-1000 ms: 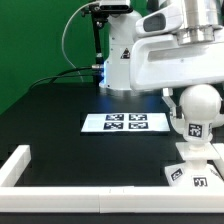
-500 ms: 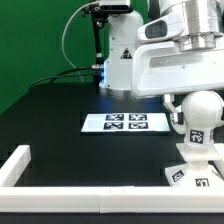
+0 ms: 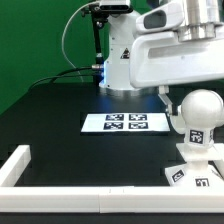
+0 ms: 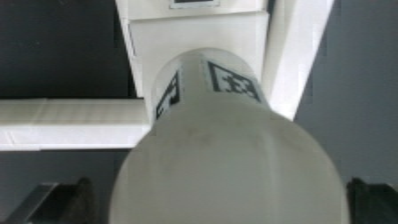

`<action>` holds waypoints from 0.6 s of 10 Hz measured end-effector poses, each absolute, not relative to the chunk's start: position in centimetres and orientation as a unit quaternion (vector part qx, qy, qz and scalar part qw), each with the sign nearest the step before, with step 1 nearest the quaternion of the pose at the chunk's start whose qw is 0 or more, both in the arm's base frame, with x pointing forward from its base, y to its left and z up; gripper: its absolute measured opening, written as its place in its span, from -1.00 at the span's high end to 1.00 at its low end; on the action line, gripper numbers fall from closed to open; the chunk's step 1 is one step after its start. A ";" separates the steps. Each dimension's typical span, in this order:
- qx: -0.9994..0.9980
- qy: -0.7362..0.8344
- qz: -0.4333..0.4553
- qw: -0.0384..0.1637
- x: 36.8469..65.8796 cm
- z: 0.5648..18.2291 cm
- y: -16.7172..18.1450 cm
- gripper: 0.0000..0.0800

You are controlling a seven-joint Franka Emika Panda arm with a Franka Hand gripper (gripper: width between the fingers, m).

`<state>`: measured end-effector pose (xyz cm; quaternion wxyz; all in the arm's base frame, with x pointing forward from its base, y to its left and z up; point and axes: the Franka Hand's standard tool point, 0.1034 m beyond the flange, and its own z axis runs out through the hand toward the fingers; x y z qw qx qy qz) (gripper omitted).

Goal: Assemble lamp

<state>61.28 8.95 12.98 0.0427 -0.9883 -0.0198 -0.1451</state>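
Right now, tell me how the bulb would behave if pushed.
The bulb looks like rigid moulded plastic, so it is probably stiff and light. Its smooth rounded sides may slip in a grasp. Standing tall on the base, it could tip if pushed.

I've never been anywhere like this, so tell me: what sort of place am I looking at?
Most likely a robotics lab bench: a white robot arm hangs over a black table, a marker board of square tags lies on it, and a tagged white bulb stands at the exterior view's right.

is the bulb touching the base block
Touching. The exterior view shows the bulb standing upright with its tagged neck seated on top of the base block, with no gap visible between them.
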 end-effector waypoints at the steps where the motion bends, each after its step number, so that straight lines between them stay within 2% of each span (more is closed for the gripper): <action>1: -0.988 -0.019 -0.147 0.044 61.8 13.6 9.0 -0.75; 3: -0.996 -0.015 -0.078 0.050 61.4 13.3 8.8 -0.75; 6: -0.998 -0.016 0.023 0.056 61.8 12.0 9.0 -0.75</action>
